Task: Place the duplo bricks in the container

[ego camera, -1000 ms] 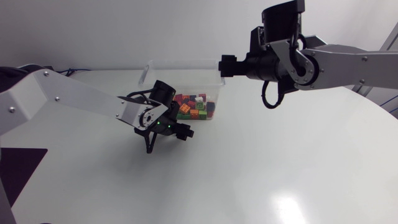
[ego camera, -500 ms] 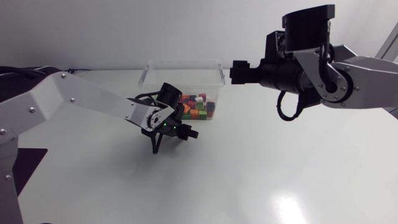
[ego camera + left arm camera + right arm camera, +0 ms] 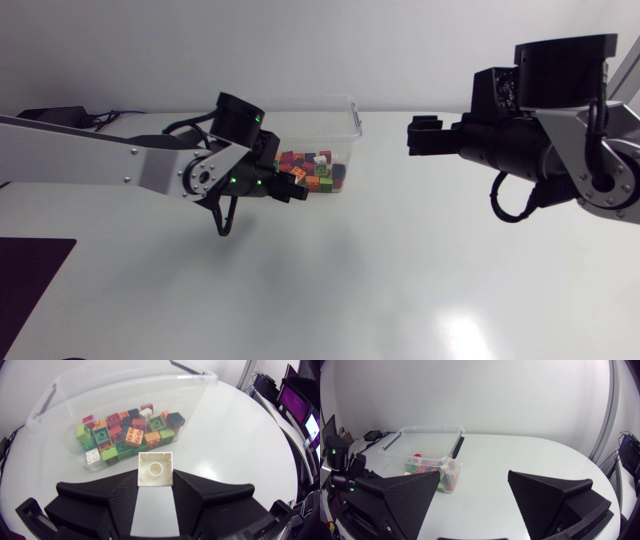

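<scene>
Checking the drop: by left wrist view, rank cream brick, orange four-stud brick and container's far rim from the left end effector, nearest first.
1. Cream brick, in the left end effector.
2. Orange four-stud brick, amid the pile.
3. Container's far rim, beyond the pile.

Left jaws clamp cream brick (image 3: 155, 469), hollow underside showing; clear container (image 3: 194, 389) of coloured bricks (image 3: 131, 435) just ahead.

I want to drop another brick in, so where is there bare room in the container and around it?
Inside the container, the room above the duplo bricks is bare; the bricks cover nearly the whole floor. On the table, the stretch between the container and the right gripper is free.
</scene>
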Robot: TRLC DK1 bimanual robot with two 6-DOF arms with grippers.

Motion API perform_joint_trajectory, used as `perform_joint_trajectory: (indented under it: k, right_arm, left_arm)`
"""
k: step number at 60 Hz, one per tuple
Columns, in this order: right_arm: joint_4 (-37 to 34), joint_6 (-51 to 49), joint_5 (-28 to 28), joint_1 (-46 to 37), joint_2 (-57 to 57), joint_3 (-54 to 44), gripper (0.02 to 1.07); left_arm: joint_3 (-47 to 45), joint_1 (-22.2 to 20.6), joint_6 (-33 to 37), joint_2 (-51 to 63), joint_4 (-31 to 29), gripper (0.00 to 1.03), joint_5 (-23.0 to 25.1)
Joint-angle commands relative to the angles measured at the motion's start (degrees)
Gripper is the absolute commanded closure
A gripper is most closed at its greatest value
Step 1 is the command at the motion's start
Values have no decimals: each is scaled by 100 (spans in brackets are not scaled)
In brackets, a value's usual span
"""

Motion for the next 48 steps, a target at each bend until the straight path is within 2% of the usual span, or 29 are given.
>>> perform_joint_trajectory:
  k: [1,20,48]
  right_arm:
    - [-5,-201,5,-102,-299,-317,9]
    - [162,-667,67,-454,-1152,-1055,9]
    - [619,-1282,120,-770,-2162,-2101,9]
  left_arm:
    - [-207,78,93,-426,27,75,-87]
    - [48,306,208,-1076,79,75,-210]
    - [857,640,445,-725,334,75,-210]
